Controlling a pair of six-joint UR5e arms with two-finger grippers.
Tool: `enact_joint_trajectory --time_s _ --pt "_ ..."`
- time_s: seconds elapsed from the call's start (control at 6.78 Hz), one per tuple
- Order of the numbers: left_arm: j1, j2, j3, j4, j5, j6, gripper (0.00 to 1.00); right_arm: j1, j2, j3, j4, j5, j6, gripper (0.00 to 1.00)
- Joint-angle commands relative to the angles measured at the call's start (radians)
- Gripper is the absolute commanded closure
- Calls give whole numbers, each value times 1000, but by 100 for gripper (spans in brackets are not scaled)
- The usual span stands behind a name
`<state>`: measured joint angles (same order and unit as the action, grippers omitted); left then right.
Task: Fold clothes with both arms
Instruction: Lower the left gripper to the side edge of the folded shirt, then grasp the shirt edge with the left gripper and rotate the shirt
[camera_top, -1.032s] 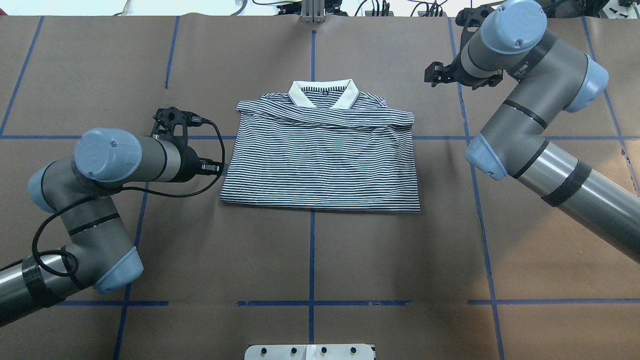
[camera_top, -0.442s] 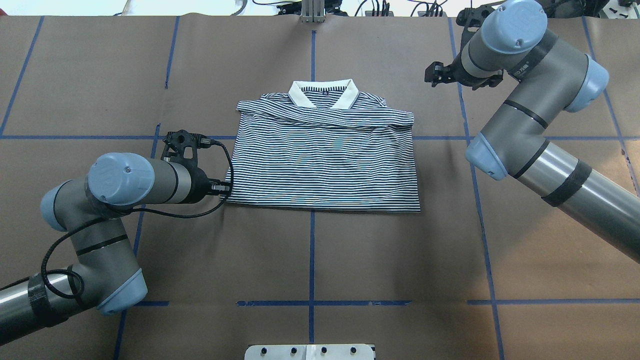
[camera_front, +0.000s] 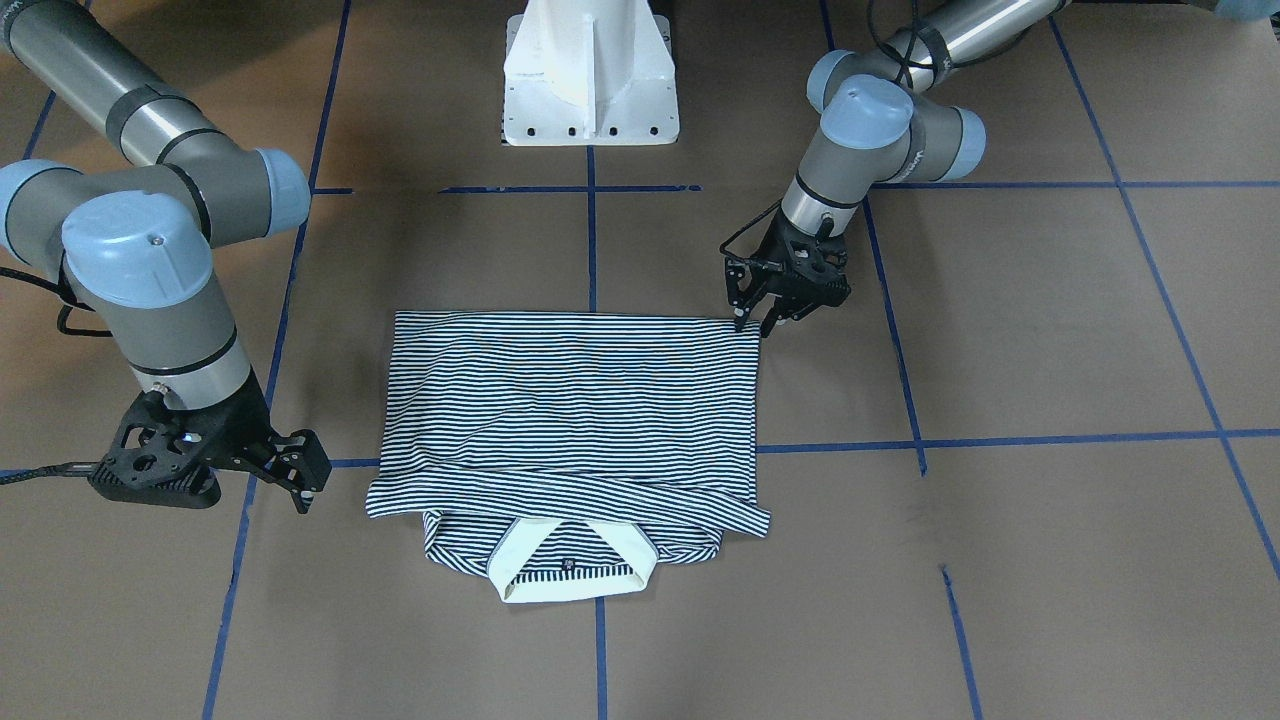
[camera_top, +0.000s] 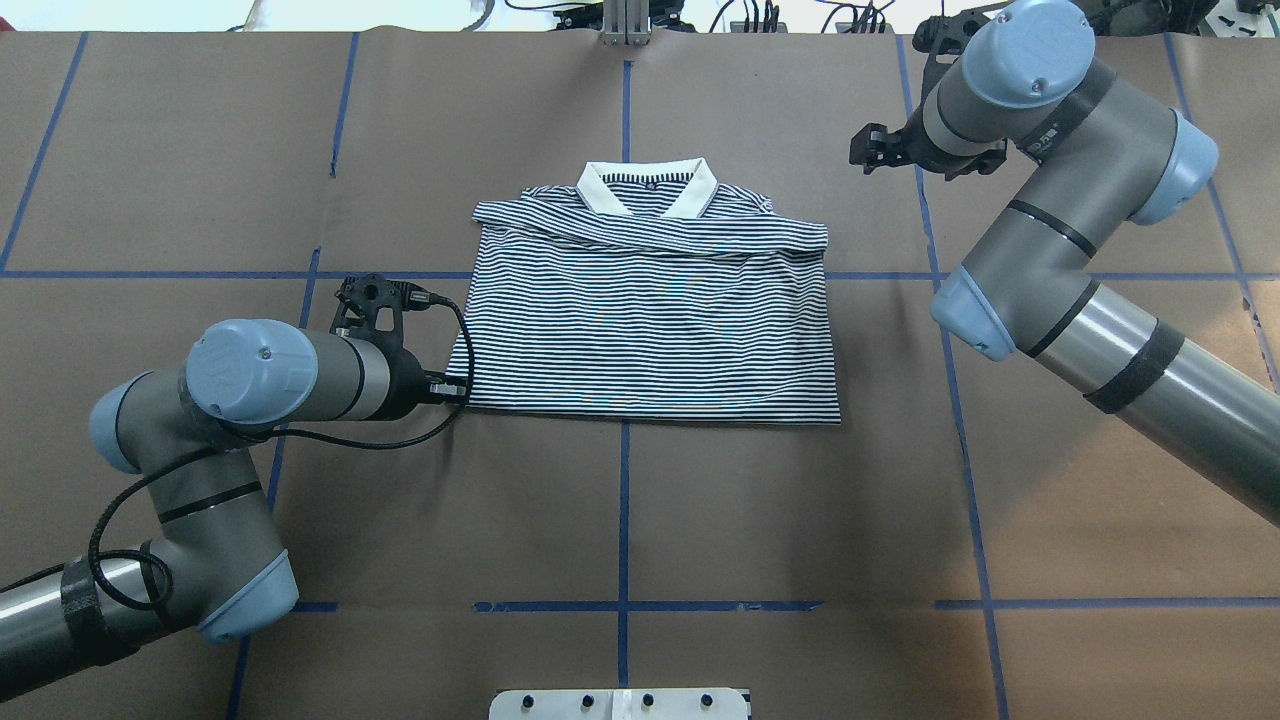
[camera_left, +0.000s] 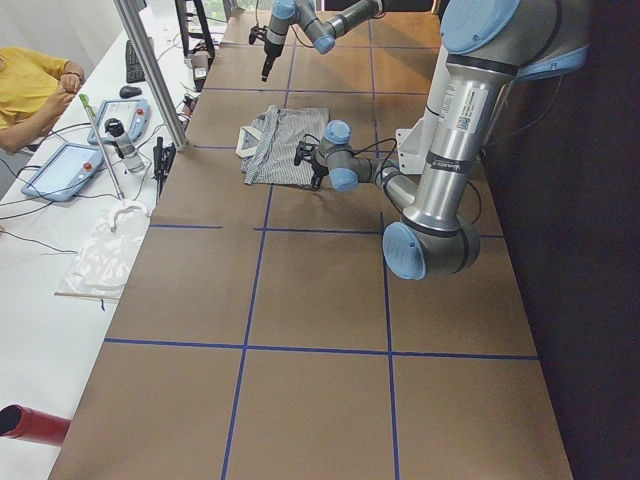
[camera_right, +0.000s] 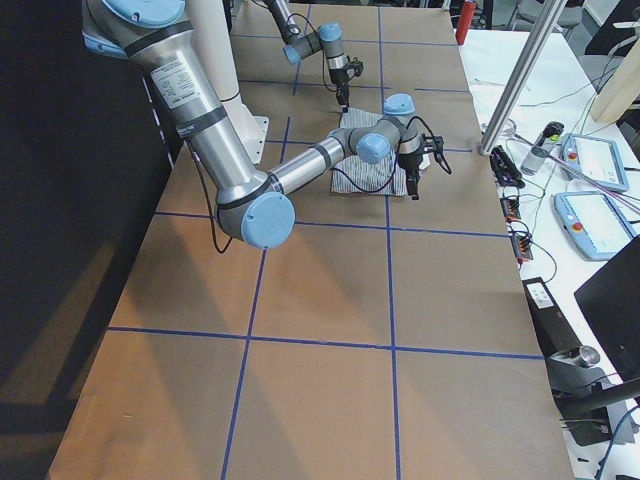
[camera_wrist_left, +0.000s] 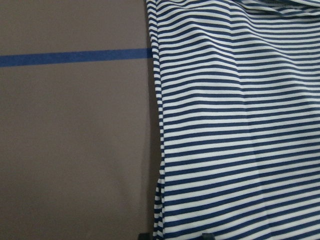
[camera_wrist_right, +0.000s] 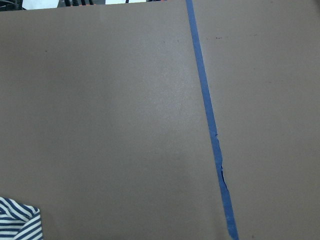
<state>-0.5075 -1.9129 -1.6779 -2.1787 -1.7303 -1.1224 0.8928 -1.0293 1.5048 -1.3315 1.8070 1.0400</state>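
The striped polo shirt (camera_top: 640, 320) lies flat at the table's middle, sleeves folded in, with its white collar (camera_top: 647, 190) on the far side from the robot. My left gripper (camera_front: 755, 322) stands open, low at the shirt's near-left hem corner. In the left wrist view its fingertips (camera_wrist_left: 145, 235) just show on either side of the shirt's edge (camera_wrist_left: 157, 150). My right gripper (camera_front: 308, 475) hangs open off the collar-end right side (camera_top: 866, 148), apart from the cloth. Only a small striped corner (camera_wrist_right: 17, 222) shows in the right wrist view.
Brown paper with blue tape lines (camera_top: 623, 520) covers the table. The white pedestal base (camera_front: 590, 80) stands at the robot's edge. Beyond the far edge are a metal post (camera_left: 150, 70), tablets and a bottle (camera_left: 125, 145), and a person's yellow sleeve (camera_left: 30, 85).
My left arm has slid back toward the robot along the shirt's left edge, down to the hem corner. The right arm and the shirt have not moved.
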Motion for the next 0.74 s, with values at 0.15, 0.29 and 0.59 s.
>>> enact_joint_trajectory --time_s 0.15,0.29,0.59 --pt "9 3 0 2 3 9 100 0 -2 0 0 0 0 0" --pt "3 2 -8 2 3 38 100 0 -2 0 0 0 0 0" --pt "-166 2 10 13 -1 337 100 -2 -2 0 0 0 2 0"
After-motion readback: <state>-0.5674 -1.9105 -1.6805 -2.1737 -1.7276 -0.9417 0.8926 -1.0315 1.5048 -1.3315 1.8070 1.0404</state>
